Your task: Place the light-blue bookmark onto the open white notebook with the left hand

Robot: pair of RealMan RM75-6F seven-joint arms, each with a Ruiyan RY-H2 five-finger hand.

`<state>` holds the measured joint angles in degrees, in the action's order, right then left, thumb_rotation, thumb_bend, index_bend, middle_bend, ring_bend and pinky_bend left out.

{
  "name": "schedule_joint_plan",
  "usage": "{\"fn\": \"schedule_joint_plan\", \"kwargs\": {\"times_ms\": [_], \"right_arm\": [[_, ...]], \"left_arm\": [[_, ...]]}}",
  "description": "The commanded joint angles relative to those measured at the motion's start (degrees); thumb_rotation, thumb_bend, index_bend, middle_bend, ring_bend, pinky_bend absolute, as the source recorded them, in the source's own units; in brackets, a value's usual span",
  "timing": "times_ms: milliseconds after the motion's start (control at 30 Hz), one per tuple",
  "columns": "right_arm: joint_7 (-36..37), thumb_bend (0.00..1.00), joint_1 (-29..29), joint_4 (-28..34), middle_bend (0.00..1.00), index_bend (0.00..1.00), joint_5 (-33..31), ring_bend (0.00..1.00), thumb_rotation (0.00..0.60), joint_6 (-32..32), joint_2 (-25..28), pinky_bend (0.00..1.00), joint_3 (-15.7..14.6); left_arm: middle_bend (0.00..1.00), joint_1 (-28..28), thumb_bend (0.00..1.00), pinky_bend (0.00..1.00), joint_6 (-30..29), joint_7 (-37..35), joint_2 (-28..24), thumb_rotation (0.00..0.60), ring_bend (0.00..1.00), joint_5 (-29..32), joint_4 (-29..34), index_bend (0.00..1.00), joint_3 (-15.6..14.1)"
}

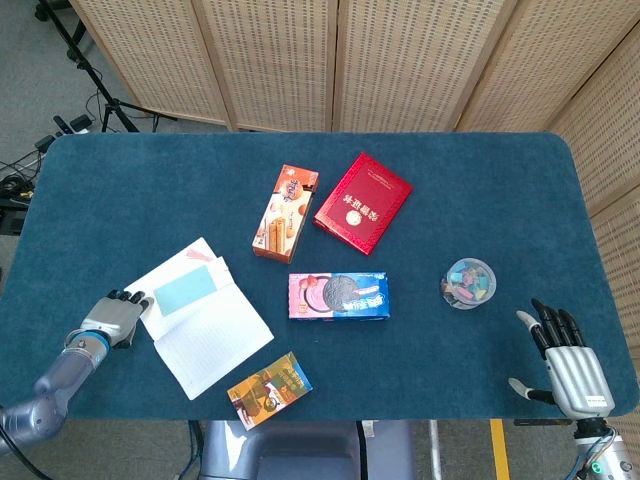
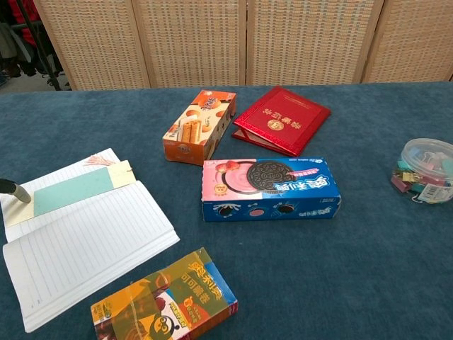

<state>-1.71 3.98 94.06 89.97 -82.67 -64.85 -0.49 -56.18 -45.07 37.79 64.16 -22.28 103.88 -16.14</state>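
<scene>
On the blue table point(image 1: 480, 190), one open white notebook point(image 1: 205, 335) carries one light-blue bookmark point(image 1: 188, 291) flat across its upper page, as the task requires. Left hand point(image 1: 115, 319) sits at the notebook's edge, fingers curled, holding nothing; any withdrawal should avoid dragging the page. Right hand point(image 1: 570, 362) lies spread, empty. Counted: three boxes, one clip tub point(image 1: 469, 283).

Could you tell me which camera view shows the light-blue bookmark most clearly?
The chest view: the light-blue bookmark appears large and close there, lying on the open white notebook with a pink tassel at its far end. The head view shows the same bookmark from above, much smaller, tassel barely visible.
</scene>
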Motion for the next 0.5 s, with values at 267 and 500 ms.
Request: {"fn": "schedule_joint_plan", "kwargs": {"times_ms": [267, 500], "right_arm": [[0.2, 0.1, -0.1, 0.0, 0.0, 0.1, 0.0, 0.0, 0.6, -0.1, 0.1, 0.0, -0.1], [0.0, 0.1, 0.0, 0.0, 0.0, 0.1, 0.1, 0.0, 0.6, 0.1, 0.0, 0.0, -0.1]], "left_arm": [[0.0, -1.0, 0.85, 0.0, -0.6, 0.7, 0.5, 0.6, 0.0, 1.1, 0.7, 0.0, -0.8], [0.0, -1.4, 0.85, 0.0, -1.2, 1.1, 0.5, 0.6, 0.0, 0.8, 1.8, 0.0, -1.3]]}}
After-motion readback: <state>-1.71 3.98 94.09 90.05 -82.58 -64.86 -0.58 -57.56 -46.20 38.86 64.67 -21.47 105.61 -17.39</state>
